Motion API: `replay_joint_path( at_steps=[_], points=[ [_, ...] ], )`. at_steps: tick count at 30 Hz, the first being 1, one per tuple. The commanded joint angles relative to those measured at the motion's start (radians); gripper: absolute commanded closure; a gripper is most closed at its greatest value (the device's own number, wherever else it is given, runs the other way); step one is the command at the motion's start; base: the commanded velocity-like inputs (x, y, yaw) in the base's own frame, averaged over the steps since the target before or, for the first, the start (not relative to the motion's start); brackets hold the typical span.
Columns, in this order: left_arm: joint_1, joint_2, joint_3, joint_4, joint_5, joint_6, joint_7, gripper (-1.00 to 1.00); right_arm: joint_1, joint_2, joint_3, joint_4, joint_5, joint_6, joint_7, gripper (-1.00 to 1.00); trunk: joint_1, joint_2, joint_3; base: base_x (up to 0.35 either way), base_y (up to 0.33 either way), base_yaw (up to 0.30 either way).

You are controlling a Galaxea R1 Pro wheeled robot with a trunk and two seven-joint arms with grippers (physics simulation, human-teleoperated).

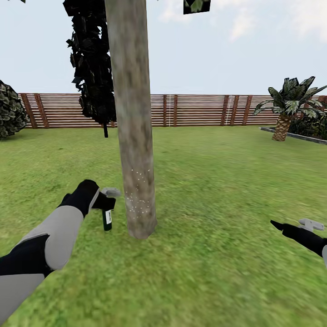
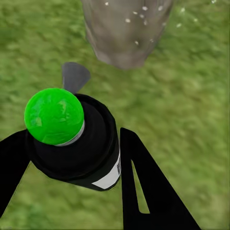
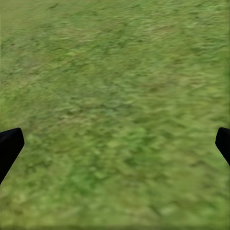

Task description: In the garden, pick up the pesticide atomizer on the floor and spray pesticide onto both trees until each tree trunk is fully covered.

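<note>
The pesticide atomizer [image 1: 107, 217], a dark bottle hanging upright with its green cap up, sits clamped between the fingers of the left gripper [image 1: 103, 205] just beside the foot of the tree trunk [image 1: 134, 136], its grey nozzle aimed at the bark. White droplets speckle only the trunk's lowest stretch, so the spray likely must climb the upright column. The right gripper [image 1: 278, 224] hangs wide open and empty over the lawn [image 1: 218, 181], well apart from the trunk.
</note>
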State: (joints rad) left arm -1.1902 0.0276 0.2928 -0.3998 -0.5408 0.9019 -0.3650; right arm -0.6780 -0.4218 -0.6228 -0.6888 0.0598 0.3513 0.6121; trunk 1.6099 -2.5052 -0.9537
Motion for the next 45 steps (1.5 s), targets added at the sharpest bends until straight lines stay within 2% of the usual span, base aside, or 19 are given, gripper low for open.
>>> replay_joint_path(
  at_steps=[1,7,11,13,29,38,42,45],
  points=[
    [-0.007,0.0,0.0,-0.002,0.0,0.0,0.0,1.0,0.0,0.0,0.0,0.0,0.0,0.0,0.0,-1.0,0.0,0.0,0.0,0.0,0.0,0.0],
    [-0.071,0.003,-0.001,-0.005,-0.001,0.003,0.0,1.0,0.0,0.0,0.0,0.0,0.0,0.0,0.0,-1.0,0.0,0.0,0.0,0.0,0.0,0.0],
    [-0.101,0.005,-0.004,-0.005,-0.002,0.074,0.0,1.0,0.0,0.0,-0.001,0.0,0.0,0.0,0.0,-1.0,0.0,0.0,0.0,0.0,0.0,0.0],
    [-0.114,0.005,-0.004,-0.005,-0.002,0.085,0.0,1.0,0.0,0.0,-0.001,0.0,0.0,0.0,0.0,-1.0,0.0,0.0,0.0,0.0,0.0,0.0],
    [-0.213,0.005,-0.007,-0.005,-0.001,0.09,0.0,1.0,0.0,0.0,-0.006,0.001,-0.003,-0.002,-0.003,-1.0,0.0,0.0,0.0,0.0,0.0,0.0],
    [-0.326,0.005,-0.008,0.003,-0.001,0.092,-0.001,1.0,0.0,0.0,-0.006,0.001,-0.003,-0.002,-0.003,-1.0,0.0,0.0,0.0,0.0,0.0,0.0],
    [-0.335,0.005,-0.022,0.009,-0.001,0.092,-0.001,1.0,0.0,0.0,-0.006,0.001,-0.003,-0.002,-0.003,-1.0,0.0,0.0,0.0,0.0,0.0,0.0],
    [-0.336,0.007,-0.037,0.055,-0.001,0.091,0.0,1.0,0.0,0.0,-0.006,0.0,-0.003,-0.002,-0.003,-1.0,0.0,0.0,0.0,0.0,0.0,0.0]
  ],
)
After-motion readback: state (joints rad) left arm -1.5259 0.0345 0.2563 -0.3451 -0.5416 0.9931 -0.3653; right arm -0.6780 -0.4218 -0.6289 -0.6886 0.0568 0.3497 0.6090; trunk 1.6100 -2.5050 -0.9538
